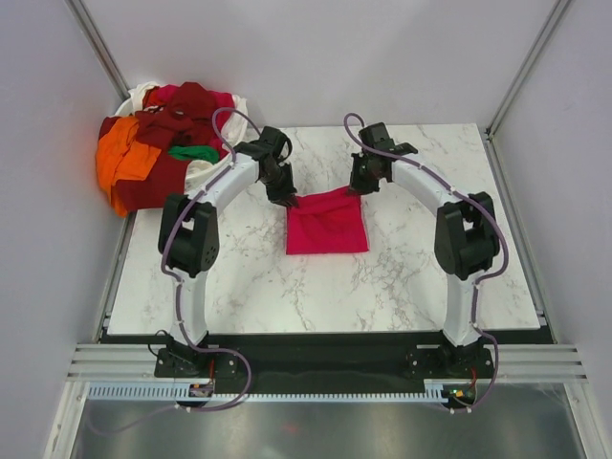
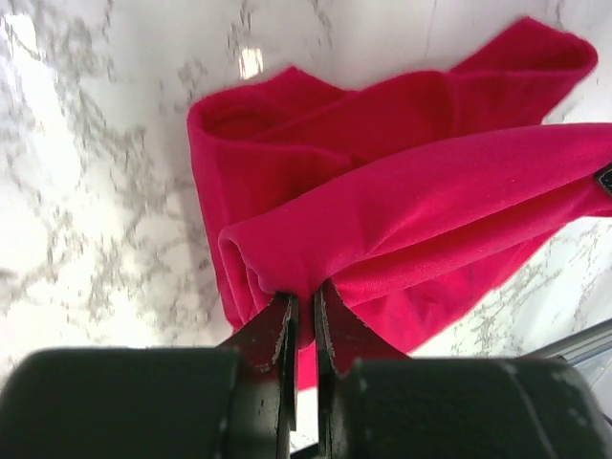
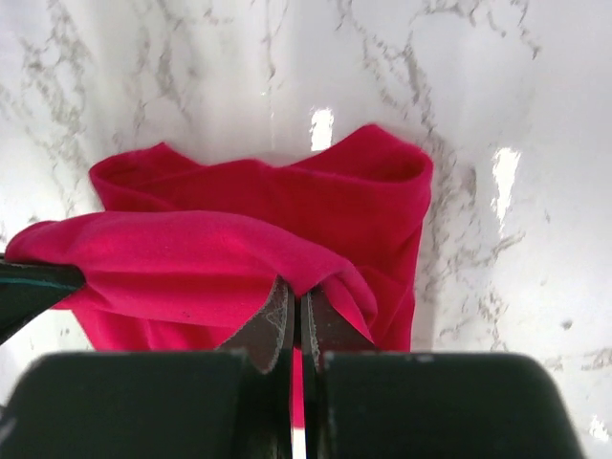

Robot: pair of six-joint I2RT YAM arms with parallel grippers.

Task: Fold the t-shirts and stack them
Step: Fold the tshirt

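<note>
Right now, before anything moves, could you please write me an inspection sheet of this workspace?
Surface: marble-pattern table, one shirt lying on it.
Job's things: pink t-shirt partly folded at centre, far edge lifted; shirt pile of maroon, orange, green and white in the basket, far left corner.
Clutter: nothing seen.
Grippers: left gripper shut on the pink t-shirt's far edge; right gripper likewise.
Cables: purple cables loop along both arms.
Surroundings: plain grey walls, metal frame posts.

Left wrist: pink shirt (image 2: 402, 191) cropped right; left claw (image 2: 304, 298) tips under fold.
</note>
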